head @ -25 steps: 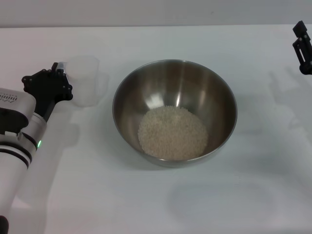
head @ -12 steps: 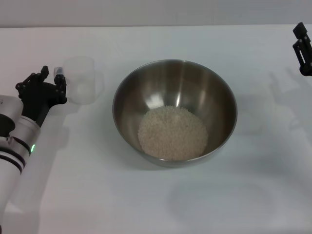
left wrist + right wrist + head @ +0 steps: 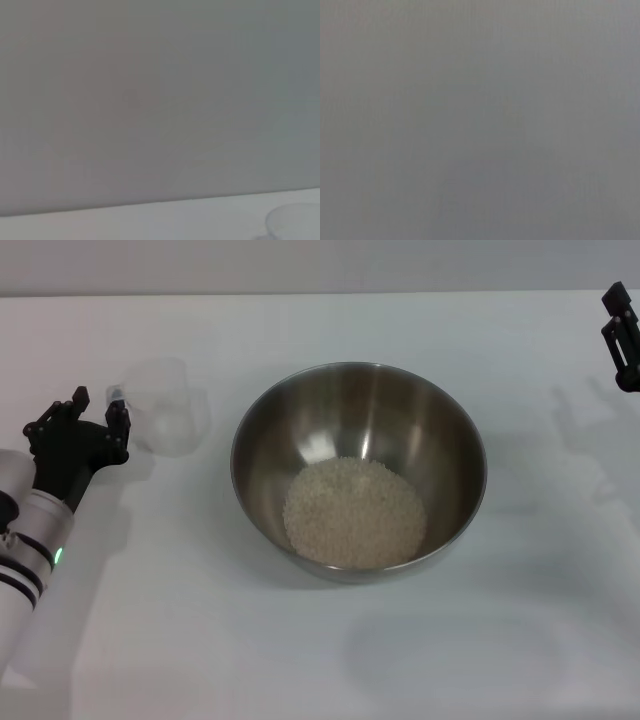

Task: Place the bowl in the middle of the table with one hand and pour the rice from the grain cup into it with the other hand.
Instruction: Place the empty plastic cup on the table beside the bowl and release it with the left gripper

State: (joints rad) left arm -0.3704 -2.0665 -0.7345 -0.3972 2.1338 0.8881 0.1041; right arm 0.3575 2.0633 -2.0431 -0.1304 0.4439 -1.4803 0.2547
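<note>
The bowl (image 3: 358, 472) sat in the middle of the tabletop (image 3: 200, 640), and the rice (image 3: 354, 512) lay heaped in its bottom, so the pour looked finished. The grain cup (image 3: 163, 418) stood upright and apparently empty on the tabletop well to the bowl's left. The left tool (image 3: 90, 420) was just beside the cup on the side away from the bowl, its fingers (image 3: 118, 412) spread apart and clamped on nothing. The right tool (image 3: 622, 340) hung parked far to the bowl's right, near the edge of the head view, its fingers partly open.

The step in hand seemed to be clearing away from the released cup. Done well, that would mean pulling straight off the cup with fingers wide, so no fingertip catches the handle and tips it, and keeping away from the bowl.
</note>
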